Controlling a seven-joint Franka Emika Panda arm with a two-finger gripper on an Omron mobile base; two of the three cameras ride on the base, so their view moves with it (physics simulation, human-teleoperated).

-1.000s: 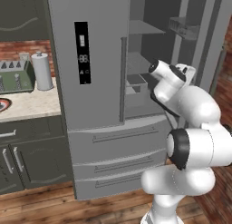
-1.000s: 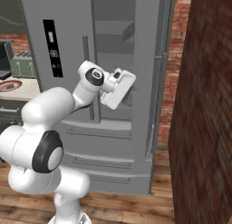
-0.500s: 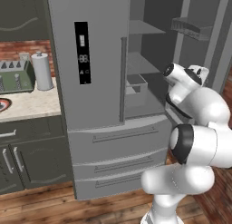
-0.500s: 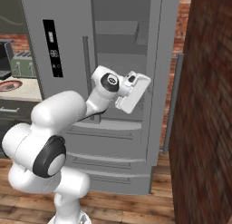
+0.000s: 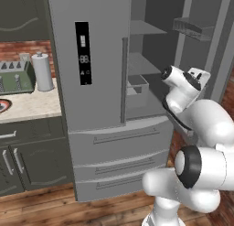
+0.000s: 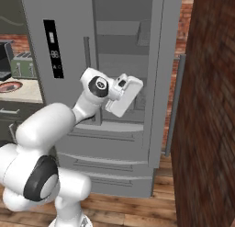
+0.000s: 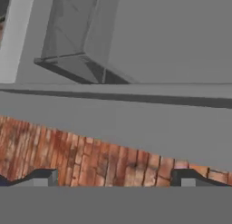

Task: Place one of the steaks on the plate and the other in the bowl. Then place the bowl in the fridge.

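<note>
Closest to me, at the bottom of the hand view, the gripper (image 7: 118, 177) has its two tips spread wide apart with nothing between them. So it's open and empty, which makes sense if the arm has no job here except clearing the doorway. In the right base view the hand (image 6: 126, 95) sits mid-frame, level with the lower shelves and angled toward the open side of the fridge (image 6: 69, 37).

Just past the tips the hand camera looks at red brick (image 7: 90, 159), then a long grey edge that I take for the open door (image 7: 113, 114), with a door bin (image 7: 77, 41) in the upper left.

The fridge takes up the centre of the left base view. Its left door (image 5: 91, 60), with the black display strip, is shut, and the right door (image 5: 215, 37) is swung out to the upper right. That leaves the shelves (image 5: 141, 65) exposed, and a small grey box (image 5: 137, 85) sits on the lower one. I honestly can't tell whether the bowl is in there. If it is, my guess is closing the door comes next.

Room-wise there's a wood floor (image 5: 45, 207) along the bottom and dark cabinets (image 5: 27, 161) at lower left. On the pale counter (image 5: 27, 106) above them stand a toaster (image 5: 16, 76) and a paper towel roll (image 5: 43, 72). A brick wall (image 6: 206, 129) runs close along the right of the right base view, so swing room is tight.
</note>
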